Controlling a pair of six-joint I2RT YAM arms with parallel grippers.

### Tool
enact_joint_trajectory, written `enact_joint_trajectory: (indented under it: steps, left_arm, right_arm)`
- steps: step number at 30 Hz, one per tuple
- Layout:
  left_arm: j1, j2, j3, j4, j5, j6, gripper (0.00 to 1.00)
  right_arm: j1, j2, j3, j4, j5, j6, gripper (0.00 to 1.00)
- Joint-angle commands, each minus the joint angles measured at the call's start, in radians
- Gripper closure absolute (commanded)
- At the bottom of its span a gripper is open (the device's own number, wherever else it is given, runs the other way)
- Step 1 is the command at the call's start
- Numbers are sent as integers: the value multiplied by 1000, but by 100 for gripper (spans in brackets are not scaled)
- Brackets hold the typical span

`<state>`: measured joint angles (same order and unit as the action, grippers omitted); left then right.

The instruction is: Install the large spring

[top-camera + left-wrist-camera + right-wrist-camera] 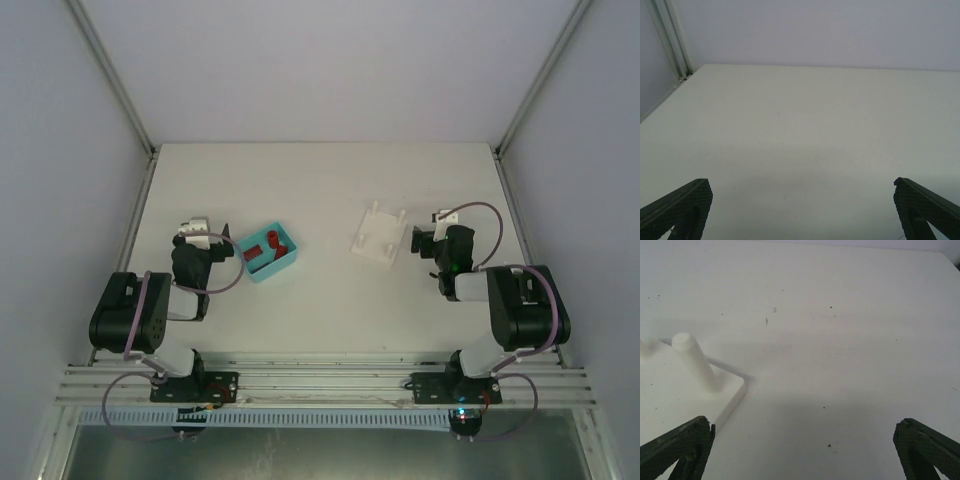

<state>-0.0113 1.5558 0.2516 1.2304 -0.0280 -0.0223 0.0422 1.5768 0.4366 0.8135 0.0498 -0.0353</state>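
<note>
Plainly, the left gripper (pixel 800 192) stands wide open, its two dark textured fingers (pixel 682 205) at the bottom corners of the left wrist view. Only bare off-white surface (pixel 800 125) lies between them, and it holds nothing. Seen from above, it sits just to the left of a small turquoise plastic tray (pixel 281 267), not touching it. Small red pieces (pixel 270 247) lie inside that tray, and they are too small to tell which of them is the large spring. The right gripper (pixel 804 430) is likewise spread wide and empty, low over the surface. At the left edge of its wrist view lies a corner of a flat white plastic base plate (pixel 670 390), with a round white peg (pixel 696 365) standing on it, ahead of the left-hand finger and clear of it. From above, the plate lies between the tray and the right gripper, just beside the gripper, while tray and plate are apart
</note>
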Motion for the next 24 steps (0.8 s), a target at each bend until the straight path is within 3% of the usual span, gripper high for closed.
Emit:
enact_joint_trajectory:
  steps: [1, 12, 15, 19, 24]
  left_arm:
    - [-7, -2, 4, 35, -15, 9, 1]
    - [-5, -3, 5, 33, -12, 7, 1]
    - [-6, -37, 27, -11, -49, -7, 1]
    - [-10, -188, 115, -281, -10, 0, 1]
    - [-12, -337, 332, -741, -23, -260, 1]
  right_arm:
    - [-4, -3, 10, 3, -7, -11, 1]
    - [-14, -5, 13, -2, -5, 0, 1]
    - [-11, -71, 47, -110, -3, 3, 1]
    - [-10, -213, 107, -293, -40, 0, 1]
    - [-10, -376, 260, -632, -117, 74, 1]
